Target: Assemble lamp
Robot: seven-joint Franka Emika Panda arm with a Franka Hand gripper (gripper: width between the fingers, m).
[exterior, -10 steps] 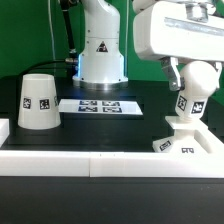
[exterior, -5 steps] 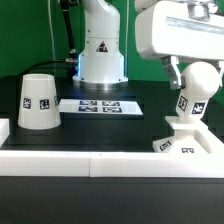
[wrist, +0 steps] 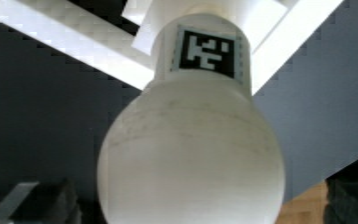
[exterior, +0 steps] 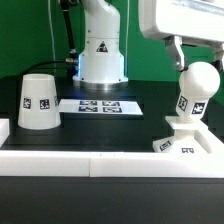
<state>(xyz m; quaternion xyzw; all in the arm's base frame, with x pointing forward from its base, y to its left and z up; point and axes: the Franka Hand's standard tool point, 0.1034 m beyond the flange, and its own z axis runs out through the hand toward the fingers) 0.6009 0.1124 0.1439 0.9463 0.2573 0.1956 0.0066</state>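
The round white bulb (exterior: 195,95) stands upright in the flat square base (exterior: 185,142) at the exterior view's right. My gripper (exterior: 192,52) is just above the bulb's round top, jaws apart, holding nothing. In the wrist view the bulb (wrist: 194,130) fills the picture, its tag facing the camera, and the dark fingers (wrist: 19,200) stand clear of it on both sides. The tapered shade (exterior: 38,102) stands mouth down at the exterior view's left, far from the gripper.
The marker board (exterior: 98,105) lies flat between the shade and the base. The arm's white pedestal (exterior: 100,50) stands behind it. A low white wall (exterior: 100,160) runs across the table.
My gripper has let go of the bulb's top and risen; the bulb's round head now shows free. The bulb, base and shade have not moved.
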